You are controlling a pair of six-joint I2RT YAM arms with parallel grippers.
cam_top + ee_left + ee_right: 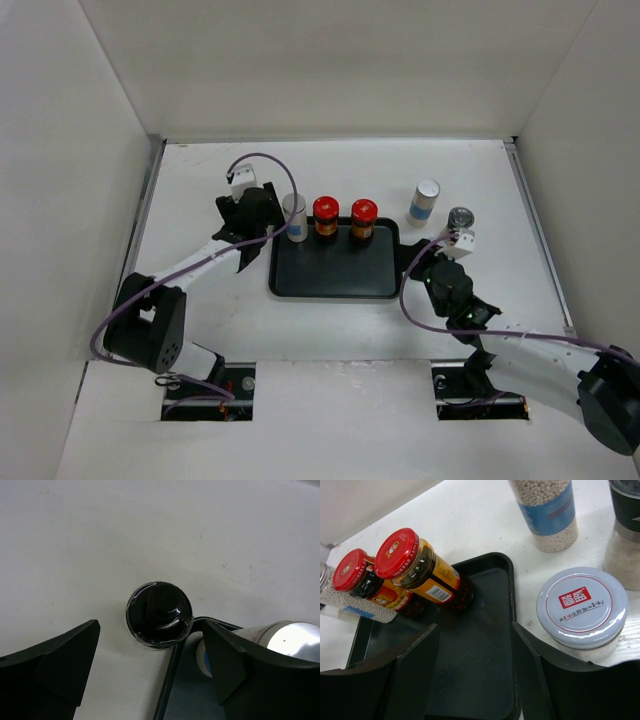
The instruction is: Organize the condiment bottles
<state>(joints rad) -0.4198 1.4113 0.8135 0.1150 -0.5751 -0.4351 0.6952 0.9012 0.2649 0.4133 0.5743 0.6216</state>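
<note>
Just off the tray (330, 275) corner sits a glossy black-capped bottle (159, 614); left gripper (150, 630) and right gripper (474, 626) jaws both wide.

White table (480, 170) with a tray and four jars standing directly on it

A flat black tray (335, 275) lies at the table's middle. Off its far right corner stands a silver-capped, blue-labelled bottle (424, 201), with a grey-topped shaker (460, 218) just beside it. A white-lidded jar (581, 611) sits just beside the tray's right rim. A black-capped jar (159, 614) stands just beside the tray's far left corner.
</note>
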